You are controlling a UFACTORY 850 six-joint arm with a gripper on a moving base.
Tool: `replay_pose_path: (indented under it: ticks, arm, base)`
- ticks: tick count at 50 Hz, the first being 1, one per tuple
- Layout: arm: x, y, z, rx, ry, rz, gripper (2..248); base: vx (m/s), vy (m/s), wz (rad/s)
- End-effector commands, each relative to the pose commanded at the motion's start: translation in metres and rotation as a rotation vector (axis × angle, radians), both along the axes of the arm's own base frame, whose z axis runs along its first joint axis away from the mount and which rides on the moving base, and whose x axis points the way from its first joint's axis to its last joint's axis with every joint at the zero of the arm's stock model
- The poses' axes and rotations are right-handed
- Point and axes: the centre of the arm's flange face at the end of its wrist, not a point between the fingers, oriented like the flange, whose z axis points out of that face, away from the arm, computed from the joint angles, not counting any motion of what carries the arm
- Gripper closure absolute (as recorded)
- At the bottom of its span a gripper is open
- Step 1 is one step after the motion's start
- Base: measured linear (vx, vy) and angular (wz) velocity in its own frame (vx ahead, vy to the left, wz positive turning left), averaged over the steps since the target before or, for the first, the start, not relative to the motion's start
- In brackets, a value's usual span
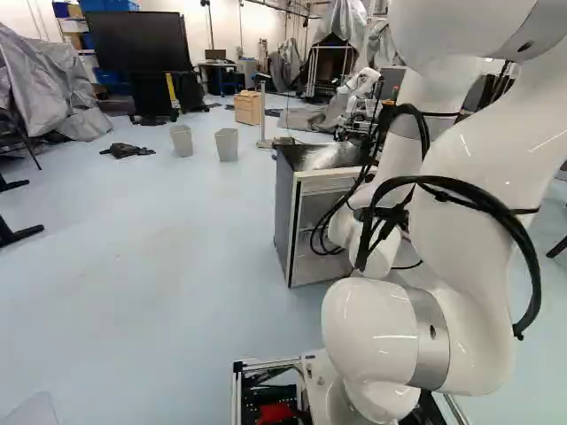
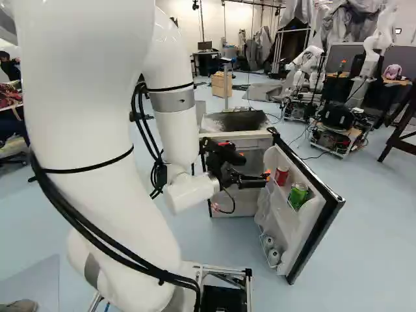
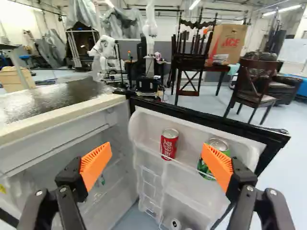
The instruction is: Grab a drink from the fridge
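In the right base view my gripper (image 2: 263, 179) reaches toward the inside of the open fridge door (image 2: 315, 224). The wrist view shows the gripper (image 3: 157, 165) open, its orange pads wide apart with nothing gripped. Ahead of it, a red can (image 3: 169, 143) stands upright on the door's upper shelf, seen between the pads. A green can (image 3: 216, 152) is on the same shelf, partly hidden behind one pad. White cans (image 2: 271, 249) lie in the door's bottom rack. The fridge (image 1: 306, 221) stands ahead of the base.
The fridge's dark top (image 3: 53, 98) lies beside the gripper, with the cabinet's inside below it. The door's black edge (image 3: 276, 139) sticks out on the other side. Another robot (image 2: 305, 68) stands beyond the fridge. Two grey bins (image 1: 227, 144) and a wooden box (image 1: 249, 108) stand farther off.
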Motion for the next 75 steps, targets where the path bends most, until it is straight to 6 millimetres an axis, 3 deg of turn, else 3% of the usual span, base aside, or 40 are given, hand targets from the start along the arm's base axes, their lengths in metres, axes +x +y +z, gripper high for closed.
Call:
replay_pose_path:
  ticks: [47,75]
  arm:
    - [0.043,0.020,-0.038,0.065,0.071,0.460,3]
    - [0.045,0.023,-0.041,0.071,0.076,0.487,3]
  base:
    - [0.000,0.000,0.000]
    - [0.000,0.000,0.000]
